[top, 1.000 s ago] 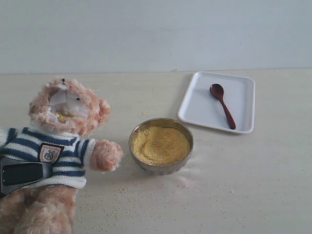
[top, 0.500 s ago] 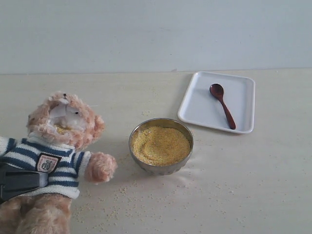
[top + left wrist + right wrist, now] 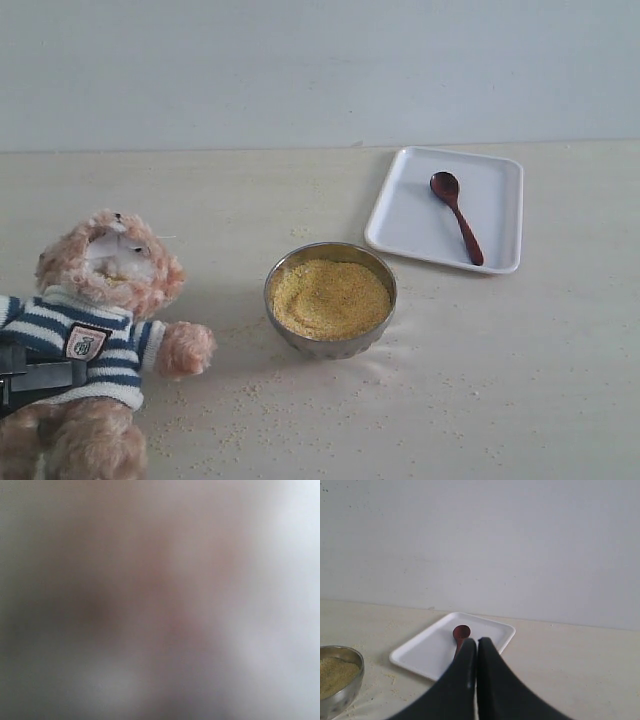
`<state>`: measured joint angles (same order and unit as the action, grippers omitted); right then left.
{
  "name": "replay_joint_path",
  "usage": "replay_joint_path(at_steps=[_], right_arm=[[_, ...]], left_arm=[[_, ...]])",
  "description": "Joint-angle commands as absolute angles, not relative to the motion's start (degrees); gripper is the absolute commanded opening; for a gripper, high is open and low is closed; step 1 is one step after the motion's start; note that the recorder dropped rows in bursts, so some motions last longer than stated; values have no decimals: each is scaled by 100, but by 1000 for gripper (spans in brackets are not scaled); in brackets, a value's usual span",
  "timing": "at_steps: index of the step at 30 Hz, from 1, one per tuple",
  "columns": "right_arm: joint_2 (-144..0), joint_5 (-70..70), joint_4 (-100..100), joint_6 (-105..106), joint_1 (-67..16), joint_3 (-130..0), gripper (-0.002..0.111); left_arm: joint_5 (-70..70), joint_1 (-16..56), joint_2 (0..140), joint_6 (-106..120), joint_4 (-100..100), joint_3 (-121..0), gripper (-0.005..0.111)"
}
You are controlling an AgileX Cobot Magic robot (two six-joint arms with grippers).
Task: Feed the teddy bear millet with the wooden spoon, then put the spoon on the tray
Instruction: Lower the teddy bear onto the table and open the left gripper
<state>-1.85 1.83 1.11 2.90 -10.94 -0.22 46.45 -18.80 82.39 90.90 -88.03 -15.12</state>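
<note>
The teddy bear [image 3: 106,268] leans back at the left edge of the exterior view, with yellow grains on its white muzzle. My left gripper [image 3: 32,378] is a dark bar across its striped sweater, shut on its body; the left wrist view is only a blur. Millet [image 3: 330,296] fills the silver bowl [image 3: 331,347] in the middle. The wooden spoon [image 3: 457,216] lies on the white tray [image 3: 400,228] at the back right. My right gripper [image 3: 477,643] is shut and empty, high over the table and well away from the tray [image 3: 425,652] and spoon [image 3: 461,632].
Stray millet grains [image 3: 250,420] are scattered over the pale tabletop in front of the bowl and near the bear. A plain light wall [image 3: 320,70] closes the back of the table. The bowl [image 3: 344,692] shows at the edge of the right wrist view.
The teddy bear has moved down and to the left with the left gripper, and its head sits lower. Spoon, tray and bowl have not moved.
</note>
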Motion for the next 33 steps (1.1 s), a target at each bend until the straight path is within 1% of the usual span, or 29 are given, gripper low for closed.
replay_joint_path(at_steps=[1,6,13,15,17,19,21,23,24,29,33], right_arm=[[-181,170,127,296,-1080,0,0],[-181,170,127,296,-1080,0,0],[-181,170,127,296,-1080,0,0],[-181,170,127,296,-1080,0,0],[-181,170,127,296,-1080,0,0],[-181,170,127,296,-1080,0,0],[-181,182,127,294,-1080,0,0],[-181,182,127,294,-1080,0,0],[-181,182,127,294,-1080,0,0],[-181,182,127,294,-1080,0,0],[-181,182,127,294,-1080,0,0]], left_arm=[[4687,-1878,8745,9824,-9497,-1540,5],[4711,-1878,9385,10514,-9954,-1540,5],[4741,-1878,10155,11012,-9995,-1635,5],[4862,-1878,10259,11042,-9995,-1682,7],[5011,-1878,10272,11042,-9995,-1713,18],[5153,-1878,10250,11042,-9995,-1744,37],[5208,-1878,10221,11042,-9995,-1744,60],[5168,-1878,10172,10990,-9995,-1744,74],[5157,-1888,10134,10913,-9995,-1744,75],[5384,-1888,9648,10740,-9995,-1744,74],[5319,-2220,8597,10007,-9747,-1744,74]])
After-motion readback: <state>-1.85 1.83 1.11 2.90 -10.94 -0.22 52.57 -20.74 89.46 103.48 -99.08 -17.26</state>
